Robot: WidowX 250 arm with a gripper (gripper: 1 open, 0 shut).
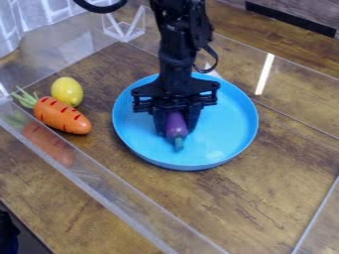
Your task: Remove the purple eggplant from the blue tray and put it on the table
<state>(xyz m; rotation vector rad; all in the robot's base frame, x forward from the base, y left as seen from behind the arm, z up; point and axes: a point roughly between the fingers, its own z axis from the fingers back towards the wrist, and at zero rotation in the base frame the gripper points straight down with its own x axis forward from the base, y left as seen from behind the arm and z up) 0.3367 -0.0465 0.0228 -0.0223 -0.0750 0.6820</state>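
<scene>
The purple eggplant (175,126) lies inside the blue tray (232,134), its greenish stem end pointing toward the tray's near rim. My gripper (173,111) comes straight down from a black arm and is shut on the eggplant's upper part, with a black finger on each side. The eggplant looks to be at the tray's floor; whether it touches I cannot tell. The dark brown wooden table (252,213) surrounds the tray.
An orange carrot (61,115) and a yellow lemon (66,91) lie on the table left of the tray. A clear plastic wall (79,169) runs along the left and front of the work area.
</scene>
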